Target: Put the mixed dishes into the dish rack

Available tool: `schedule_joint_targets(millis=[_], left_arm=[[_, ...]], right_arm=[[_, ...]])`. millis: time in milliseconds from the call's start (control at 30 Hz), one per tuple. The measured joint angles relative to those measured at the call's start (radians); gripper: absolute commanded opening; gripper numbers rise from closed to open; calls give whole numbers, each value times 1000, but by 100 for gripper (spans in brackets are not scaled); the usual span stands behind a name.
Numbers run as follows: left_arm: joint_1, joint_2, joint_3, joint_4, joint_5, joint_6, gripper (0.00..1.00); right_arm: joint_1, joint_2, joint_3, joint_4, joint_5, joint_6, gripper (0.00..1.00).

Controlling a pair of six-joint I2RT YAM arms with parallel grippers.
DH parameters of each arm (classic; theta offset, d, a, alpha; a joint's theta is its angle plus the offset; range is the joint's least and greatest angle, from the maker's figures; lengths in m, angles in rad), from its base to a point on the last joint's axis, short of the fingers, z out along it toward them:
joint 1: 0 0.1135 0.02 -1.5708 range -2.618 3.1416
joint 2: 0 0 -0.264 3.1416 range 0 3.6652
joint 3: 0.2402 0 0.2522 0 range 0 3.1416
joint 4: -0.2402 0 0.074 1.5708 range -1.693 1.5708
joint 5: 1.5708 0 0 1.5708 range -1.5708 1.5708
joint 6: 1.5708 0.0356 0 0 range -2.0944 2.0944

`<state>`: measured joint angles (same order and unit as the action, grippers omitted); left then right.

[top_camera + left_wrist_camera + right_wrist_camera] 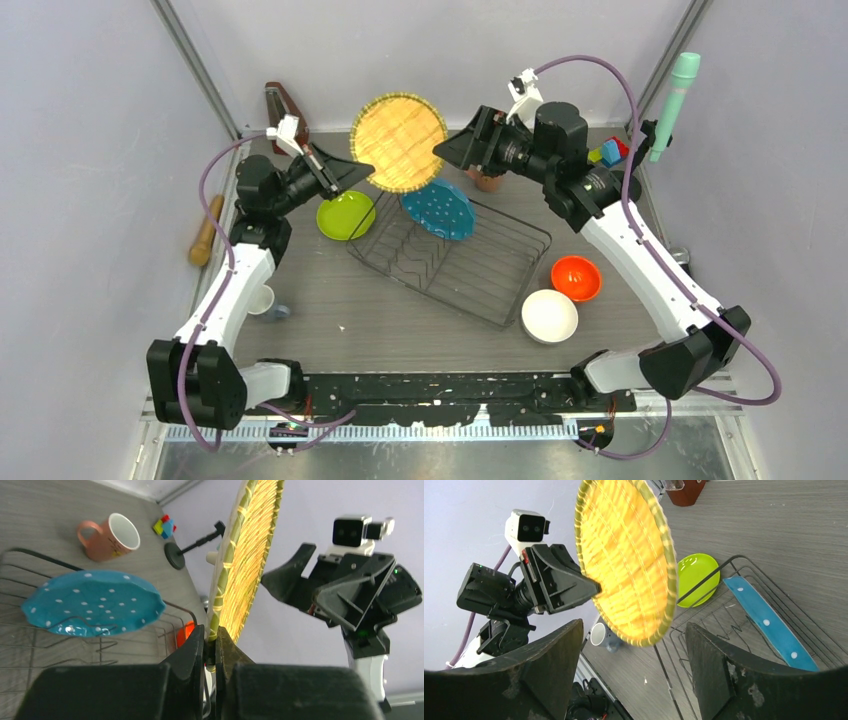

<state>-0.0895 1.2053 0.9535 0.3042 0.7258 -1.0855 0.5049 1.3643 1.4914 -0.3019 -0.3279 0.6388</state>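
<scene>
My left gripper is shut on the rim of the yellow-orange woven plate, holding it on edge above the table. Facing the plate's other side, my right gripper is open, its fingers apart from the plate. In the dish rack leans the blue dotted plate. The lime green plate lies left of the rack. The orange bowl and white bowl sit to its right. Behind it stands the pink mug. The small cup is near the left arm.
A wooden rolling pin lies by the left wall. Coloured toy blocks and a mint-green handle are at the back right. A brown object leans in the back left corner.
</scene>
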Motion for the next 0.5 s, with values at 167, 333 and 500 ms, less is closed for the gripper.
schedule_joint_targets(millis=[167, 333, 500], left_arm=[[-19, 0, 0, -2, 47, 13, 0], [-27, 0, 0, 3, 64, 12, 0], [-49, 4, 1, 18, 93, 12, 0]], right_arm=[[0, 6, 13, -1, 32, 0, 66], [0, 5, 6, 18, 100, 1, 64], [-1, 6, -2, 47, 122, 6, 62]])
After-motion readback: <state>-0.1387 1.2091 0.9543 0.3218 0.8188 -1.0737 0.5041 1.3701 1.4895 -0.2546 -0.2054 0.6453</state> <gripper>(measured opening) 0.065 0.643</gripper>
